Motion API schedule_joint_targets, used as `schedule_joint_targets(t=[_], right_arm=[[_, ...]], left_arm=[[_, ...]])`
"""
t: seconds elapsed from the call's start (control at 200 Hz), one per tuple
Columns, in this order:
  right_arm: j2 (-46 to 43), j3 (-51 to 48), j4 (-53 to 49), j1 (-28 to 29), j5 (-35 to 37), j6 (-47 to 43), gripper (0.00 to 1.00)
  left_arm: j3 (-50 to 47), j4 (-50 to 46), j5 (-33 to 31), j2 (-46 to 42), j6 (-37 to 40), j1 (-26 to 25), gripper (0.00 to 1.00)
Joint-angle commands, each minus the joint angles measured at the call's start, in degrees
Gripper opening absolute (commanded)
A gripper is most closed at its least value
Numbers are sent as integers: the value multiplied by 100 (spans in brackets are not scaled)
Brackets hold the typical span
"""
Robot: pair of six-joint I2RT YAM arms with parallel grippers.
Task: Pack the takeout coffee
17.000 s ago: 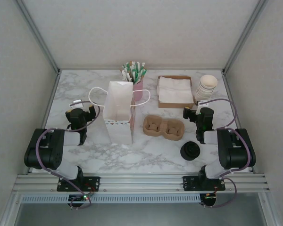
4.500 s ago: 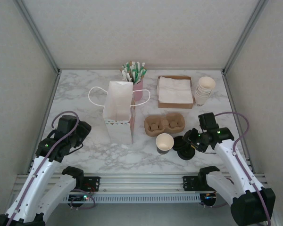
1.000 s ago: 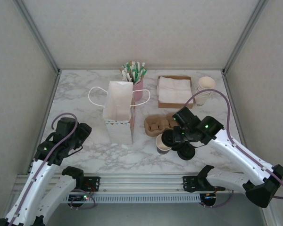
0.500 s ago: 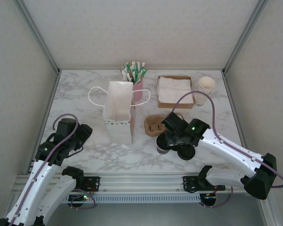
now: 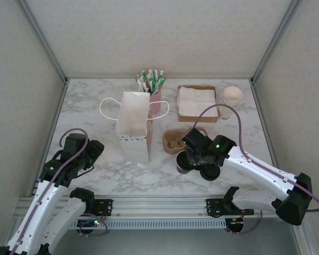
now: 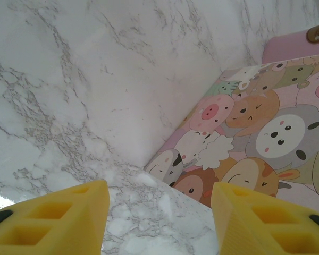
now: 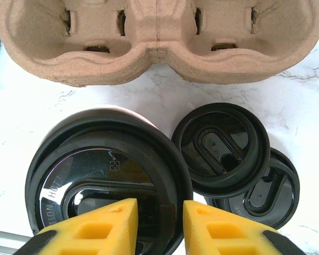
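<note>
1. Well, nearest first: my right gripper [image 7: 159, 208] hangs just over the lid [image 7: 95, 170], fingers parted a little with nothing between them.
2. The lid sits on the cup [image 5: 182, 166], which stands on the table [image 6: 69, 79] just in front of the carrier [image 7: 154, 37], not yet in either well.
3. The lid's near edge is under my fingers, so I cannot tell whether it is pressed down all round. If it isn't, I judge a lift by the lid would pull it off and leave the cup behind.
4. A finger catching the rim on the way up could tip the cup toward the carrier.
5. Two loose lids [image 7: 220, 146] lie just right of the cup, one overlapping the other; a wide approach for a side grip could shove them.
6. My left gripper [image 6: 159, 186] is well apart, on the left, fingers wide and holding nothing, aimed at the foot of the bag [image 6: 255, 138].
7. From there the bag's mouth is cut off, so I cannot judge how the carrier would fit.
8. Farthest back stand straws [image 5: 150, 81], napkins [image 5: 196, 102] and spare cups [image 5: 232, 98]; their details are too small to read.
</note>
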Motion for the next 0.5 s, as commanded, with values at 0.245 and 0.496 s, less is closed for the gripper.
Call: schedule_joint_targets(t=[0.245, 0.496], right_arm=[[-91, 409, -420, 86, -5, -315, 43], [-20, 284, -142, 130, -264, -325, 59]], left_arm=[[105, -71, -75, 37, -76, -48, 52], [98, -89, -67, 31, -72, -46, 52]])
